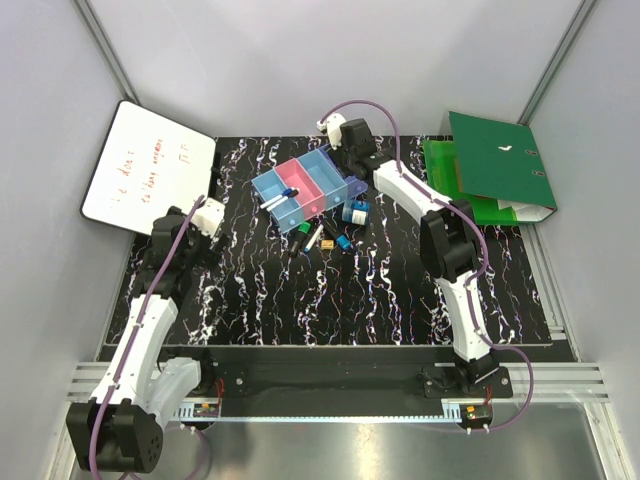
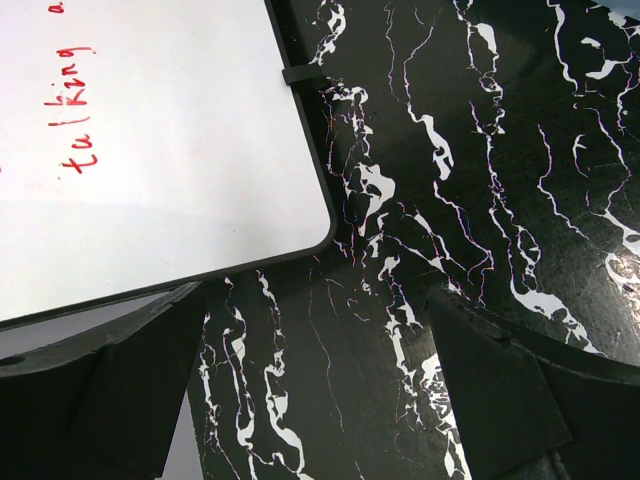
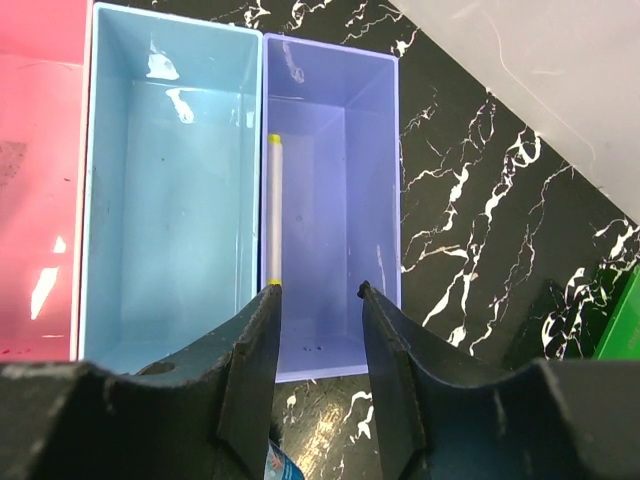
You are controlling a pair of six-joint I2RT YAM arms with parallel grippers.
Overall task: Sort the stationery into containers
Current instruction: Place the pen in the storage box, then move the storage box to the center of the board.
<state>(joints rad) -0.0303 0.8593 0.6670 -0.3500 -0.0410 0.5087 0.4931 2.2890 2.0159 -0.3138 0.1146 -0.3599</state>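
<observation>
Containers (image 1: 310, 187): placed at the far middle of the surface (image 1: 400, 290).
Purple bin (image 3: 340, 200): a yellow-tipped grey pen (image 3: 273, 210) is laid along its left wall.
Loose stationery (image 1: 330, 235): scattered just in front of the bins.
Right claw (image 3: 318, 290): held over the purple bin, narrowly parted, nothing gripped.
Left claw (image 2: 315, 340): spread wide, empty, beside the whiteboard (image 2: 150, 150) corner.

Whiteboard (image 2: 150, 150): red handwriting, "talking" legible
</observation>
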